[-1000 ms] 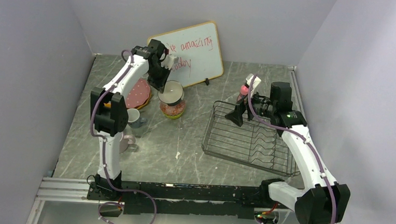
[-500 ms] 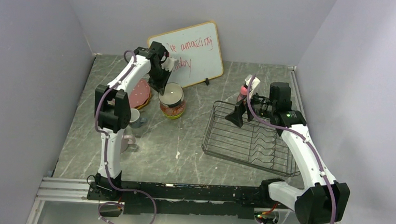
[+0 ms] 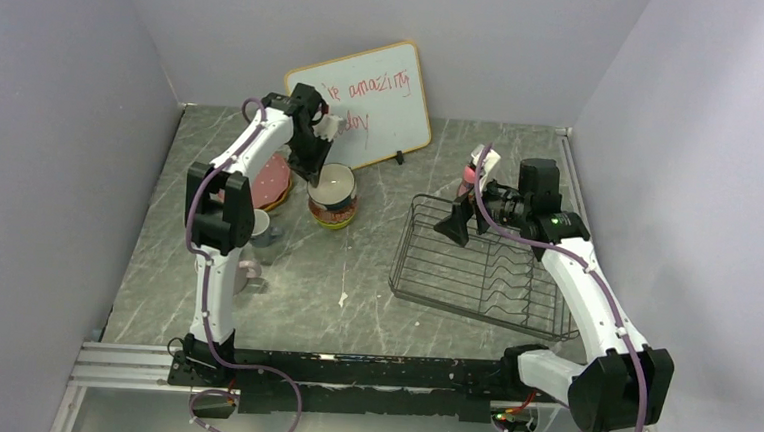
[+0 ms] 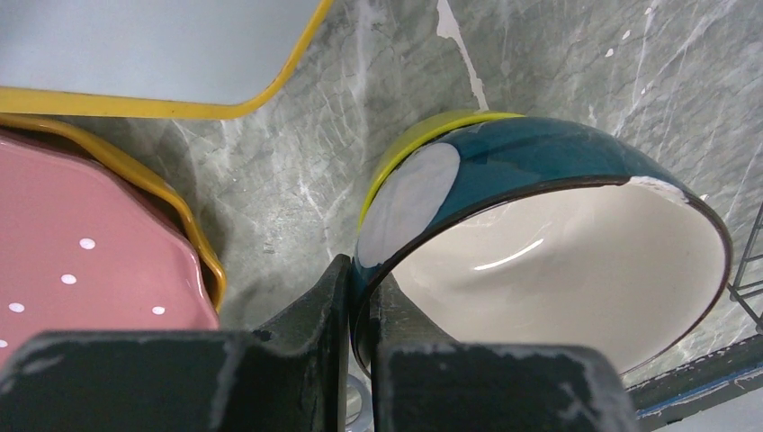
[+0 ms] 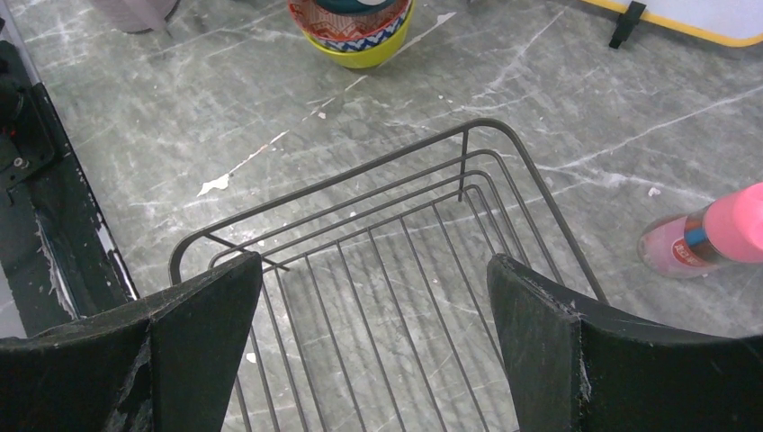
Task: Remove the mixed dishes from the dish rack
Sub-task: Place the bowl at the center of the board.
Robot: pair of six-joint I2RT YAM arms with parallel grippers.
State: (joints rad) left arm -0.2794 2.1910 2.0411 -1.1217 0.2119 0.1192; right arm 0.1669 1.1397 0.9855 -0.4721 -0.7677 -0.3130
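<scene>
Remote op, unload nr done. Closest to the arm bases on my left, a lilac ceramic mug (image 3: 245, 276) and a small pale cup (image 3: 260, 226) stand on the grey marbled counter (image 3: 354, 274). To the right sits the dark wire dish rack (image 3: 474, 282) w/ no dish visible in it, though the right arm covers part. My right hand (image 5: 371, 261) hangs over the rack's far-left corner, fingers spread wide, gripping nothing.

Mid-counter, my left hand (image 4: 360, 288) is pinching the rim of the teal-and-white ceramic bowl (image 4: 540, 171), one finger inside and one outside. That bowl sits tilted atop a red patterned bowl (image 5: 346, 31) nested in a yellow bowl (image 5: 360, 54); can't tell if it's fully seated. Just beside the stack, a pink dotted plate (image 4: 81, 261) lies on an orange-rimmed plate (image 4: 171, 202). Farther back, a small pink bottle (image 5: 711, 234) stands just beyond the rack. A yellow-framed whiteboard (image 3: 365, 100) w/ red writing leans at the rear wall.

My read: this is the set-down of what's prob. the last dish. Next move calls for levelling the bowl into the stack and opening the fingers. Then lift straight up so the inner finger doesn't drag the rim & tip the stack.
</scene>
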